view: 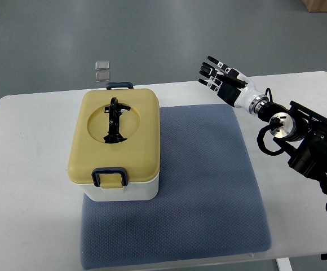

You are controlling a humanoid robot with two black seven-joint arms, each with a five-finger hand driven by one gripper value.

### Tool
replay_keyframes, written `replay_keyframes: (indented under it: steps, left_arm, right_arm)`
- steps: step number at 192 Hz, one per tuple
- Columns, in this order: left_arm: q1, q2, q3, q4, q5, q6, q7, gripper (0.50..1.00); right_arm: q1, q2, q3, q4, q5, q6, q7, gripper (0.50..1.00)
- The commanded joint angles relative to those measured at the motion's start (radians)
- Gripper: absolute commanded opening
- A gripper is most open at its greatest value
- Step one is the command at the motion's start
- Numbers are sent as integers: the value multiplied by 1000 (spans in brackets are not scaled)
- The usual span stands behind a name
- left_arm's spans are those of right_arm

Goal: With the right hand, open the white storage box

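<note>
The white storage box (121, 189) stands on the left part of the blue-grey mat (203, 192). Its tan lid (115, 135) is down, with a black folding handle (115, 120) lying in a round recess on top. A dark latch (110, 177) sits at the near edge and another latch (120, 86) at the far edge. My right hand (219, 75) hovers above the table's far edge, well to the right of the box, fingers spread and holding nothing. Its black forearm (307, 138) comes in from the right edge.
The mat lies on a white table (22, 180). On the grey floor beyond the table rest two small clear squares (102, 70). A cardboard corner (324, 5) shows at the top right.
</note>
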Motion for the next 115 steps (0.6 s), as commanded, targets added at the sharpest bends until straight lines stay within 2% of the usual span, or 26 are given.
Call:
replay_keyframes:
  steps: [1,65,115]
  left_arm:
    - [0,0,6,0,0,2,1,1000]
    - [0,0,-1,-3,-3,-3,5,1000]
    - [-2,0,5,8,-3,9,5,1000]
  right_arm:
    - [0,-1,-1,0,-2,1,-2,938]
    - [-1,-1,-2,-1,-11,0,-2,938]
    - [3,-18,-8,-1,-20,-39,4,938]
